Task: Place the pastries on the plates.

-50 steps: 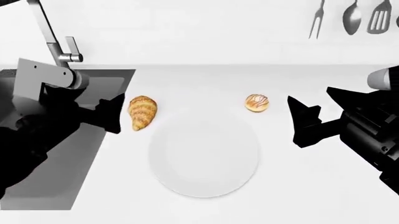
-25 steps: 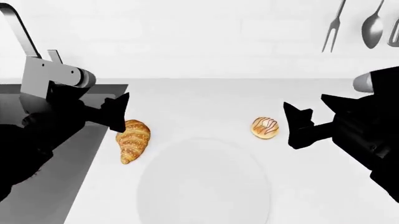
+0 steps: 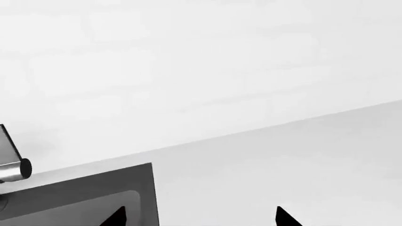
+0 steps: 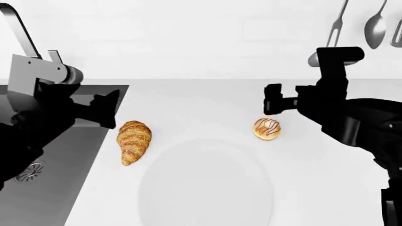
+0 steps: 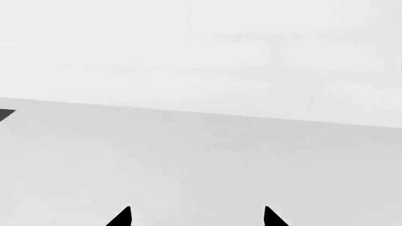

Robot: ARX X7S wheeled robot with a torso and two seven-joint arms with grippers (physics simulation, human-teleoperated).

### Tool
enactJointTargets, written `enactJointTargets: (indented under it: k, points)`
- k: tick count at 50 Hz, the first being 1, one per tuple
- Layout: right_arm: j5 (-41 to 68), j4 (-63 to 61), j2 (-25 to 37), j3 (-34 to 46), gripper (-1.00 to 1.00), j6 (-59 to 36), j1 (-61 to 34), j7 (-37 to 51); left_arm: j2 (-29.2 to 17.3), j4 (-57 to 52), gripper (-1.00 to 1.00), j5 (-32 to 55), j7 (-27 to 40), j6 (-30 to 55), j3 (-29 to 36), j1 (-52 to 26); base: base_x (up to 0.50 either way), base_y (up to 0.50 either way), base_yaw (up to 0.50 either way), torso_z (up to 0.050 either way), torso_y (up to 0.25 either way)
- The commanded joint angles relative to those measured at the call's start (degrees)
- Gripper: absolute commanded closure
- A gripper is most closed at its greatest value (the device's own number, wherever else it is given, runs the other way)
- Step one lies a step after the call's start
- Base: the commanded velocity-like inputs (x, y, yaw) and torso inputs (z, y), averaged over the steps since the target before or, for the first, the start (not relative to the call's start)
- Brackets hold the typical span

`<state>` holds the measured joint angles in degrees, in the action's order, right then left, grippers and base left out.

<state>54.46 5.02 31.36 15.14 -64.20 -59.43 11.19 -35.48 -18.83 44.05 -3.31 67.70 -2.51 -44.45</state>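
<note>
In the head view a golden-brown ridged croissant (image 4: 133, 141) lies on the white counter, left of a white plate (image 4: 205, 186). A small round bun with dark drizzle (image 4: 267, 128) lies right of the plate's far edge. Only one plate shows. My left gripper (image 4: 105, 109) is open and empty, above and left of the croissant, by the sink edge. My right gripper (image 4: 272, 100) is open and empty, just above the bun. In the wrist views only fingertip points show, left gripper (image 3: 201, 217) and right gripper (image 5: 196, 216), spread wide with bare counter between them.
A dark sink (image 4: 44, 165) with a faucet (image 4: 19, 33) lies at the left; its corner shows in the left wrist view (image 3: 75, 193). A fork (image 4: 336, 26), a spoon (image 4: 375, 23) and another utensil hang on the back wall at the right.
My right arm swung up and left, so its gripper now hangs just above the bun. My left gripper drew back slightly left, uncovering the croissant's top. The pastries did not move.
</note>
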Motion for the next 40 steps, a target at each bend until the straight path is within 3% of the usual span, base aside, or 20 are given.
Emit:
enactJointTargets:
  k: [1,5,10,15,19,25,30,39,40]
  points:
    - [-7.8,14.6,-4.1,9.2,-1.00,7.2,-4.9,-10.1,0.4,-1.3,-1.00,0.6,1.4,0.9,-0.1,0.3,0.00,0.00,0.00,0.000,0.000]
    - [-8.6,17.0,-4.0,11.1,-1.00,4.7,-6.8,-10.7,1.1,-1.4,-1.00,0.8,1.8,1.2,0.4,0.2,0.00,0.00,0.00,0.000,0.000]
    - [0.6,7.9,-0.8,6.8,-1.00,-13.0,-7.6,-3.5,0.1,0.9,-1.00,-0.1,0.2,-0.1,1.4,-0.7,0.00,0.00,0.00,0.000,0.000]
    - [2.9,6.8,0.1,7.6,-1.00,-17.3,-6.9,-3.6,-1.2,2.1,-1.00,-0.1,-1.4,-0.8,1.3,-1.2,0.00,0.00,0.00,0.000,0.000]
    - [4.7,6.7,0.7,6.9,-1.00,-19.8,-6.6,-3.1,0.4,-0.4,-1.00,0.6,1.2,0.6,0.9,-0.2,0.00,0.00,0.00,0.000,0.000]
    - [0.0,14.5,-0.5,13.5,-1.00,-11.8,-6.6,-12.6,-2.5,3.7,-1.00,-1.1,-3.3,-2.9,2.4,-0.5,0.00,0.00,0.00,0.000,0.000]
    - [-3.0,21.6,-2.1,17.0,-1.00,-7.2,-7.0,-18.2,-1.8,2.9,-1.00,-0.7,-1.8,-2.0,2.0,-0.7,0.00,0.00,0.00,0.000,0.000]
    - [-4.1,23.9,-2.6,18.4,-1.00,-4.5,-4.5,-19.8,-2.2,3.3,-1.00,-1.1,-2.3,-2.8,2.5,-0.1,0.00,0.00,0.00,0.000,0.000]
    - [-4.8,23.4,-2.5,18.7,1.00,-4.2,-5.2,-19.2,-2.5,3.6,-1.00,-1.1,-2.6,-3.0,2.3,0.0,0.00,0.00,0.00,0.000,0.000]
